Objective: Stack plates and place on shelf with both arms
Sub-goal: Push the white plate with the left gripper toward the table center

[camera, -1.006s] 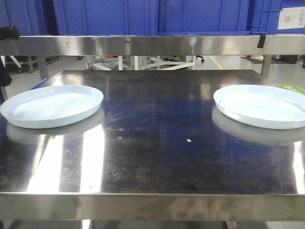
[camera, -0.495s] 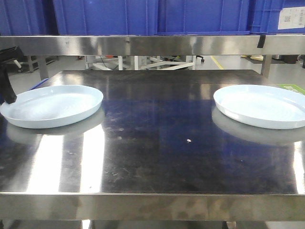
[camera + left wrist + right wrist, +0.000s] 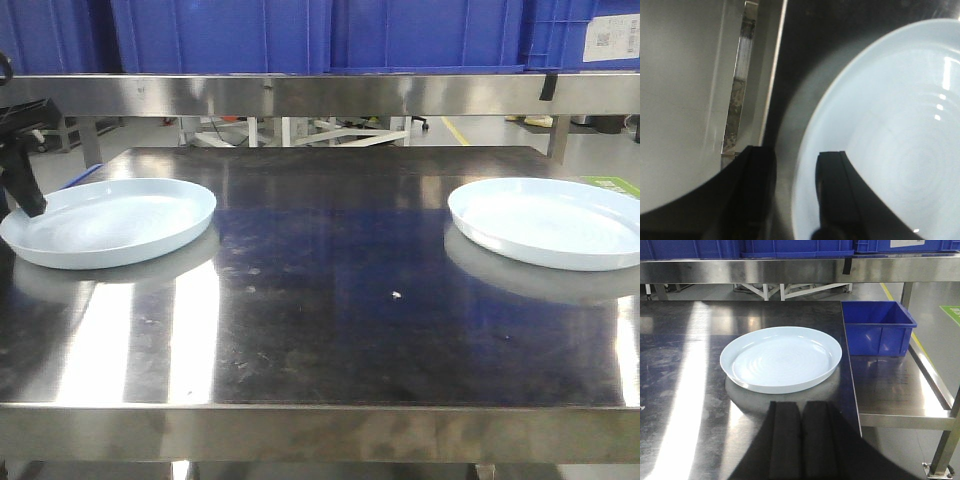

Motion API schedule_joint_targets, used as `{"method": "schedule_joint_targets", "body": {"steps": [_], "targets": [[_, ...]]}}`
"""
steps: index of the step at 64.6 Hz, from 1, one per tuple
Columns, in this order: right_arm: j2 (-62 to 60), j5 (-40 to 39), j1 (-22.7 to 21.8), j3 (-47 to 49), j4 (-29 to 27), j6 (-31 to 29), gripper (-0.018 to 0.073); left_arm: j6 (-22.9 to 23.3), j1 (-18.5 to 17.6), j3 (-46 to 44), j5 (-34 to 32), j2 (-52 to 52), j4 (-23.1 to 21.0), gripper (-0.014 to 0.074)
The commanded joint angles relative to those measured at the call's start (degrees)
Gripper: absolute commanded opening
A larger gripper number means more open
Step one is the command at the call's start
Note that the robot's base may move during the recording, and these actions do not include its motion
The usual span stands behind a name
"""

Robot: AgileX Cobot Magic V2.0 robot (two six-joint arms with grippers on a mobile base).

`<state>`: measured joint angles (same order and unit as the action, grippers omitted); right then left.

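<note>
Stainless steel table [image 3: 320, 330] w/ a shiny, scuffed top, a steel shelf [image 3: 320, 95] running across above its back edge, and blue crates [image 3: 300, 35] sitting on that. We've got two pale bluish-white plates, both flat on the tabletop and well apart, not stacked: left plate [image 3: 110, 222] near the left edge, right plate [image 3: 550, 222] near the right edge. Our left gripper [image 3: 795, 162] is down at the outer rim of the left plate w/ its jaws spread apart. On the wrist cam one finger [image 3: 757, 172] is outside the rim over bare table and the other one is over the inside of the plate, so the rim runs thru the gap. We can't tell if either pad actually touches the plate tho. Our right gripper [image 3: 800, 410] sits on the near side of the right plate, apart from it, fingers pressed together and holding nothing. Right wrist cam also shows a blue bin [image 3: 877, 325] on a lower steel ledge [image 3: 900, 395] just beside the table's right end. Tiny white speck [image 3: 397, 294] on the tabletop btw the plates, toward the front.
</note>
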<state>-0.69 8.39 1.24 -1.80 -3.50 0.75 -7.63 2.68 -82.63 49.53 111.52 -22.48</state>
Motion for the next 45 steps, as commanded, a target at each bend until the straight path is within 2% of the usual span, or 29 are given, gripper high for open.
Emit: {"method": "schedule_joint_targets", "body": {"steps": [1, 24, 45], "targets": [[-0.98, -4.79, -0.17, 0.07, 0.28, -0.12, 0.0057, 0.38, -0.49, -1.78, -1.30, -2.48, -1.63, 0.0299], [-0.98, -4.79, -0.17, 0.07, 0.28, -0.12, 0.0057, 0.38, -0.54, -1.78, -1.07, -1.98, -1.53, 0.0289], [-0.98, -4.79, -0.17, 0.07, 0.28, -0.12, 0.0057, 0.38, -1.11, -1.78, -0.68, -1.45, -2.20, 0.0122]]}}
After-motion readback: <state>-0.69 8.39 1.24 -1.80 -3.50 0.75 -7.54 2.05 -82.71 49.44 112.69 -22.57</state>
